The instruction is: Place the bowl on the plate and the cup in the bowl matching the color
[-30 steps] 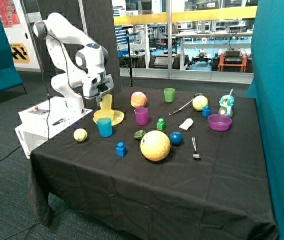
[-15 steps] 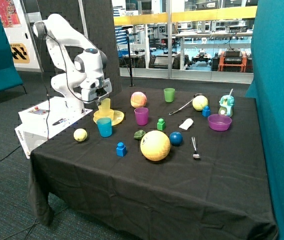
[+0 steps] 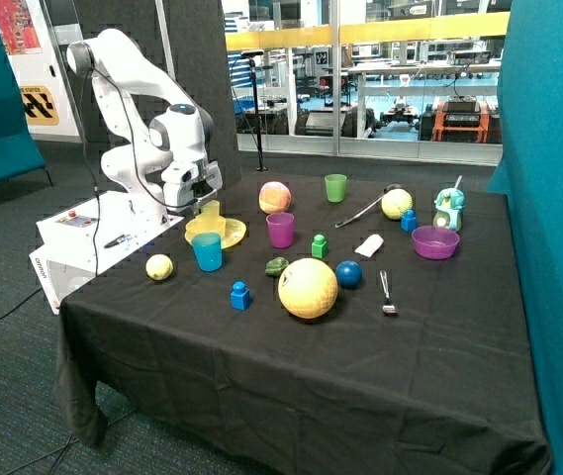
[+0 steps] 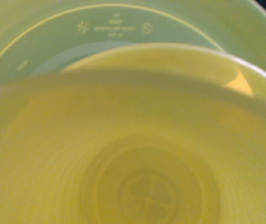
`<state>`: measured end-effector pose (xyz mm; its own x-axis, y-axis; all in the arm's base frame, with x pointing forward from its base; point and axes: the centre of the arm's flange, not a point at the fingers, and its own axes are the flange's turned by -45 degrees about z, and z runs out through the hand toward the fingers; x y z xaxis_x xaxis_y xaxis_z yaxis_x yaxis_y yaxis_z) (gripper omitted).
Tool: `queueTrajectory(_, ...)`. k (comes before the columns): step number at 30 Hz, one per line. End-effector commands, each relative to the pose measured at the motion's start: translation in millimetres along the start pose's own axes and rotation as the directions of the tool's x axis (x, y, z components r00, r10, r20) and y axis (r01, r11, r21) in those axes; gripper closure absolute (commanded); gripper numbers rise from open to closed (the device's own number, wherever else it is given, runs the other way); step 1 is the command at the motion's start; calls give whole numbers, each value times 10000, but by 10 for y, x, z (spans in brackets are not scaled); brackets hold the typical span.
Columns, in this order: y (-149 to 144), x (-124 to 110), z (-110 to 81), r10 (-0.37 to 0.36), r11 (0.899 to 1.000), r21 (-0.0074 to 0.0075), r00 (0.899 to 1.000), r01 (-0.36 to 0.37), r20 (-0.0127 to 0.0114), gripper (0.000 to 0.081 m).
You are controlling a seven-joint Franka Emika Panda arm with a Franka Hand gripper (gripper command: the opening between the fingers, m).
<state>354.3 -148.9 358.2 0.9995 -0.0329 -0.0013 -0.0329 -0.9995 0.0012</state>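
The yellow plate point(image 3: 234, 236) lies at the table's edge nearest the robot base, with the yellow bowl point(image 3: 206, 230) on it. My gripper point(image 3: 201, 204) is shut on the pale-yellow cup point(image 3: 210, 210) and holds it upright, low in the bowl. In the wrist view the cup's inside point(image 4: 142, 177) fills most of the picture, with the bowl's rim point(image 4: 170, 58) behind it and the plate point(image 4: 114, 23) beyond. I cannot tell whether the cup's base touches the bowl.
A blue cup point(image 3: 207, 251) stands right next to the plate, and a magenta cup point(image 3: 280, 230) a little further along. A peach ball point(image 3: 275, 197), green cup point(image 3: 335, 187), purple bowl point(image 3: 435, 241), large yellow ball point(image 3: 308, 287) and small blocks are spread over the table.
My gripper has come down with the cup, from above the bowl to low inside it. Nothing else on the table has moved.
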Motion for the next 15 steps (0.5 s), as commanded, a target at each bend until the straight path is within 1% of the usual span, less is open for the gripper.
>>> queueTrajectory(1, -99, -31, 102, -372, 9993, 12, 9993, 372, -13, 804)
queueTrajectory(9, -125, -36, 131, -528, 9986, 11, 9986, 528, -13, 625)
queueTrajectory(12, -118, -30, 134, -593, 9982, 11, 9982, 593, -13, 579)
queueTrajectory(15, -106, -21, 134, -602, 9982, 11, 9982, 602, -13, 559)
